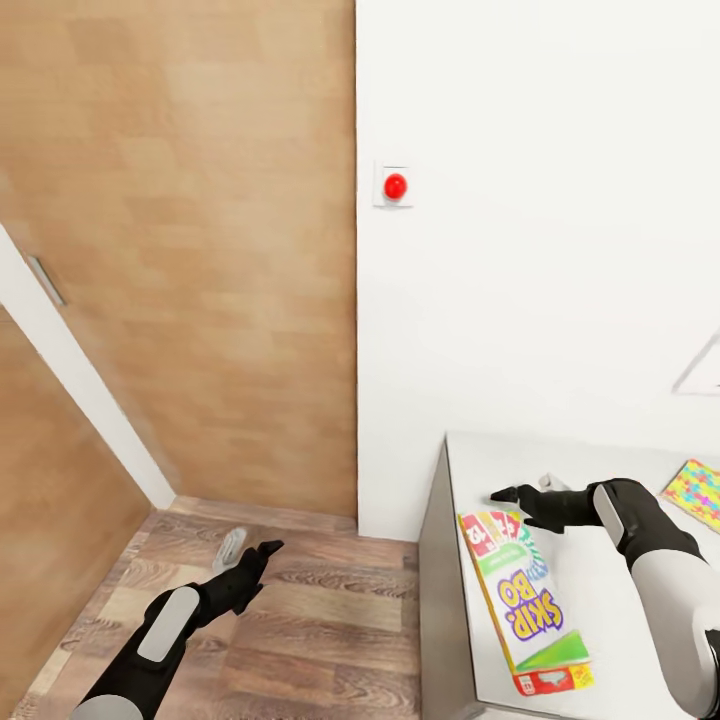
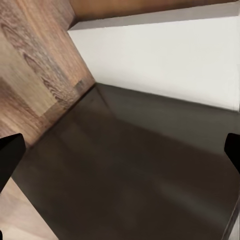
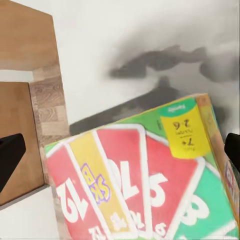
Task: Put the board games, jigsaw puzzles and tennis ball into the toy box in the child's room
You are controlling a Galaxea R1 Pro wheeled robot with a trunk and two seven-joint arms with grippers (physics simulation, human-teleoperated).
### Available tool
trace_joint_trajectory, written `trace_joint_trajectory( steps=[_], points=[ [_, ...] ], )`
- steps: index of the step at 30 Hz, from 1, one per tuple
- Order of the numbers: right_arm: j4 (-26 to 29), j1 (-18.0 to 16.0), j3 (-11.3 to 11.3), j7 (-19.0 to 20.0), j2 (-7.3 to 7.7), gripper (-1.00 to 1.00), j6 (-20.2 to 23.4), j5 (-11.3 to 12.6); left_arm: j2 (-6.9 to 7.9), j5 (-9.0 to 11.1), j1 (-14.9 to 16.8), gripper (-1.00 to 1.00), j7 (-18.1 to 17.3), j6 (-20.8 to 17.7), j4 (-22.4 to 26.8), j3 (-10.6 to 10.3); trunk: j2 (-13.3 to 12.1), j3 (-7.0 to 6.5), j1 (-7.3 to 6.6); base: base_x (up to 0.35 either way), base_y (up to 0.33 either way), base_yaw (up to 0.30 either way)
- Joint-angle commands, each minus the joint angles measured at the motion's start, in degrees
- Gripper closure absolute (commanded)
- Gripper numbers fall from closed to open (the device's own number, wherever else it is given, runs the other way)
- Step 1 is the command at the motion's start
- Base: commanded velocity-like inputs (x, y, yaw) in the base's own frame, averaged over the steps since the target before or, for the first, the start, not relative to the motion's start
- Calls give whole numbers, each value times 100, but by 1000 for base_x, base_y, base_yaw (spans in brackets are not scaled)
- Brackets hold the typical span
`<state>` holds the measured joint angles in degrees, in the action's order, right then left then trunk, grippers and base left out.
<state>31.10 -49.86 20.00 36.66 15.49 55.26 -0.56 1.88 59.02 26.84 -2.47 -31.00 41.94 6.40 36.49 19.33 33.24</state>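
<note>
Pickup stage, by the look of it: right black two-finger gripper (image 1: pixel 512 494) spread open, hovering at twelve o'clock end of flat red-green-yellow cardboard Skip-Bo game box (image 1: pixel 524 602) lying on light grey tabletop (image 1: pixel 600 590), next likely lowering and closing; left black gripper (image 1: pixel 262 556) open over wood-plank floor (image 1: pixel 310 640).

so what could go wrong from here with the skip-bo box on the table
1. The Skip-Bo box lies close to the table edge on the side facing the floor; a sideways nudge from the right gripper could push it off.
2. The right gripper hovers at the box's far end, jaws open, so a grasp there would be off-centre and the long box may tilt or slip.
3. The jigsaw puzzle sits beside the right forearm, which could sweep it.
</note>
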Motion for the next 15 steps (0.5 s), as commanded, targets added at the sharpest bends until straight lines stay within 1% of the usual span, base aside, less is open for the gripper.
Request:
trace_joint_trajectory(
  steps=[1,4,7,15],
  points=[
    [4,-2,23,16,-1,-100,38,-6,-3,2,6,-100,-15,-37,-2,19,7,8,2,0,0,275],
    [3,0,23,16,-1,-100,38,-7,-3,3,6,-100,-16,-37,-2,19,7,8,2,0,0,229],
    [2,1,22,16,-2,-100,38,-8,-3,3,6,-100,-16,-37,-2,19,7,8,2,0,0,141],
    [2,2,22,11,-2,-100,38,-13,-5,4,6,-100,-16,-37,-2,19,7,8,2,0,0,55]
  ],
)
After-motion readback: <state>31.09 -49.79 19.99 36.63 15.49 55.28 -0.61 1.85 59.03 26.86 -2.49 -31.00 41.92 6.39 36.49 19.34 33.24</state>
